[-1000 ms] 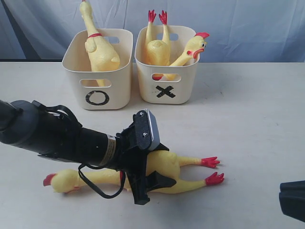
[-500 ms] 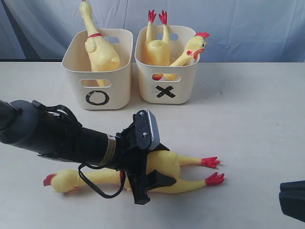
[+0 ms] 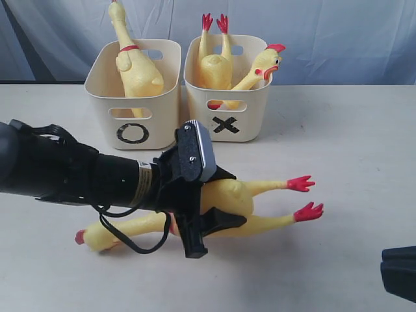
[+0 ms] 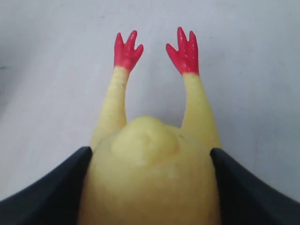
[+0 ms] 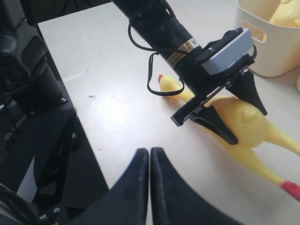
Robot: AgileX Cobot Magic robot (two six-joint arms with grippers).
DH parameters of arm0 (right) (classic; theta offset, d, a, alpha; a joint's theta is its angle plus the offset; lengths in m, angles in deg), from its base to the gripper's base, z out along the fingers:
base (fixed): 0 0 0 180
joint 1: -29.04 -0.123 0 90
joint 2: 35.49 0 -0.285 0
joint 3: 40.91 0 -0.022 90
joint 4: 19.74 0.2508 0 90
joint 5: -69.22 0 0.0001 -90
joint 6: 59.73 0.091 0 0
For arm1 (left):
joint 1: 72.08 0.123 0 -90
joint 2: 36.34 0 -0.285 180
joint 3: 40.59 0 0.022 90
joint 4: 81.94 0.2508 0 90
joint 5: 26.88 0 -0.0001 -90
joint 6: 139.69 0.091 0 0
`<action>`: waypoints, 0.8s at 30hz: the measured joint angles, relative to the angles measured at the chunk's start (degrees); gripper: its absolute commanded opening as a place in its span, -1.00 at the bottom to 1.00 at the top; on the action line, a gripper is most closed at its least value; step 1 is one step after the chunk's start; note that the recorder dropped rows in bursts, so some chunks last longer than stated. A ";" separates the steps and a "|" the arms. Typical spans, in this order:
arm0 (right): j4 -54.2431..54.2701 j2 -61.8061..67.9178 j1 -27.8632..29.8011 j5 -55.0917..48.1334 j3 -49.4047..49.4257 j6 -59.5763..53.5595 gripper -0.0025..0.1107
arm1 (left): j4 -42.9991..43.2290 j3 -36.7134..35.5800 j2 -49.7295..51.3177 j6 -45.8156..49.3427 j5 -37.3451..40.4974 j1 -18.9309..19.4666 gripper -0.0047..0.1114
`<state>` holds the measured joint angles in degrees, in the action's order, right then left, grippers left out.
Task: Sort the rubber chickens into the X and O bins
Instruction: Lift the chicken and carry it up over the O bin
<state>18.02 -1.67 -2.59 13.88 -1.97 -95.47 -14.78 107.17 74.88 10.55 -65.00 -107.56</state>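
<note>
A yellow rubber chicken with red feet is held by its body in my left gripper, near the table's front. Its feet tilt upward and its head droops low to the left. In the left wrist view the black fingers press both sides of the chicken's body. The O bin holds one chicken. The X bin holds two, one feet-up and one with its head over the rim. My right gripper is shut and empty at the front right.
The two cream bins stand side by side at the back of the pale table, against a blue backdrop. The left arm stretches across the front left. The table's edge and dark equipment lie near the right gripper.
The left gripper has risen with the chicken; its feet have lifted off the table and its head has slid right. The right gripper has not moved.
</note>
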 measured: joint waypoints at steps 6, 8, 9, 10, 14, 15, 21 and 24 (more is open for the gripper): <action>0.00 0.00 0.00 0.00 0.00 0.00 -0.93 | -2.32 0.00 -3.45 0.21 1.34 0.00 -0.92; 0.00 0.00 0.00 0.00 0.00 0.00 -0.93 | -2.35 0.00 -4.34 0.21 2.72 0.00 -0.92; 0.00 0.00 0.00 0.00 0.00 0.00 -0.93 | -2.45 0.00 -4.78 0.21 3.51 0.00 -0.92; 0.00 0.00 0.00 0.00 0.00 0.00 -0.93 | -2.45 0.00 -5.04 0.21 4.21 0.00 -0.92; 0.00 0.00 0.00 0.00 0.00 0.00 -0.93 | -2.56 0.00 -5.83 0.25 4.99 0.00 -0.92; 0.00 0.00 0.00 0.00 0.00 0.00 -0.93 | -2.68 0.00 -5.84 0.25 5.10 0.00 -0.92; 0.00 0.00 0.00 0.00 0.00 0.00 -0.93 | -2.68 0.00 -6.96 0.25 5.35 0.00 -0.92; 0.00 0.00 0.00 0.00 0.00 0.00 -0.93 | -2.81 0.00 -7.89 0.34 6.19 0.00 -0.92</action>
<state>18.02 -1.67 -2.59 13.88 -1.97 -95.47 -17.59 107.17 66.99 10.89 -58.82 -107.56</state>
